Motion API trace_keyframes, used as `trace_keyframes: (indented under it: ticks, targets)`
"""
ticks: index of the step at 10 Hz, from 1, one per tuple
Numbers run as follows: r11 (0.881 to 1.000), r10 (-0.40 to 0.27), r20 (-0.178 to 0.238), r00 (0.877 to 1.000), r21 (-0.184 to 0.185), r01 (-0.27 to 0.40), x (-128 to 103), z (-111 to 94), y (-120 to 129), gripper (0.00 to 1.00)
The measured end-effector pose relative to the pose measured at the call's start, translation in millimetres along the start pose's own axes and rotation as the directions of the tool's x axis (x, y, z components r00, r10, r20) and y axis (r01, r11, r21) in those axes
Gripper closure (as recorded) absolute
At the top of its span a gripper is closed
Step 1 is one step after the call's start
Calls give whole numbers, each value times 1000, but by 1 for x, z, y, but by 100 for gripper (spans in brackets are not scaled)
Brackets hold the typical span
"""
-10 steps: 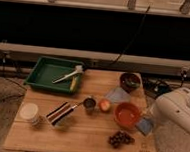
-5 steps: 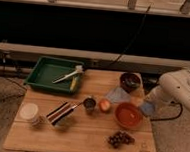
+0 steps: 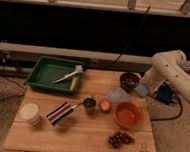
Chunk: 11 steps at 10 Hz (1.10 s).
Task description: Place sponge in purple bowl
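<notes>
Wooden slatted table (image 3: 83, 134) in front of a dark wall with a pale rail running across it — that's the setup. Over at the right edge, the white arm (image 3: 171, 72) curls down and the gripper (image 3: 143, 88) sits just right of the purple bowl (image 3: 129, 81), clamped on the sponge (image 3: 141, 89), a blue-grey block hanging beside the bowl's rim rather than inside it. That bowl is small, dark and deep, with something greenish in it.

Other stuff on the table: a flat pale grey-blue sheet (image 3: 117, 95) just in front of the dark bowl, and a wider orange bowl (image 3: 127, 115) closer to the camera. A small round orange-ish thing (image 3: 105, 106) sits next to a dark cup (image 3: 89, 104). Bunch of dark grapes (image 3: 119, 139) near the front edge. Back left there's a green tray (image 3: 45, 77) holding a white-handled utensil (image 3: 68, 76) and something yellow — can't tell what. Front left has a white container (image 3: 30, 114), with a striped packet (image 3: 59, 112) beside it.
</notes>
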<state>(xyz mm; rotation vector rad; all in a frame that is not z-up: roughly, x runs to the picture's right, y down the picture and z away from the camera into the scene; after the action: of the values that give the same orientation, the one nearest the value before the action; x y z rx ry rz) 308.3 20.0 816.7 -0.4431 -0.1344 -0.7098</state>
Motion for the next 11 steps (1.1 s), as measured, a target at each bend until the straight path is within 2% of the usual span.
trace_keyframes:
  ticks: [1, 5, 6, 7, 9, 10, 11]
  targets:
    - [1000, -2, -16, 1000, 18, 2, 3, 3, -14, 93]
    - [997, -7, -28, 1000, 79, 9, 11, 8, -65, 93]
    - [995, -10, -35, 999, 95, 14, 11, 9, -74, 90]
    - [994, -8, -41, 999, 110, 13, 12, 11, -80, 84]
    - [989, -2, -51, 999, 149, 9, 13, 19, -100, 61]
    - [987, 5, -57, 998, 159, 4, 17, 23, -102, 53]
    - [986, 19, -67, 998, 168, -7, 23, 29, -104, 41]
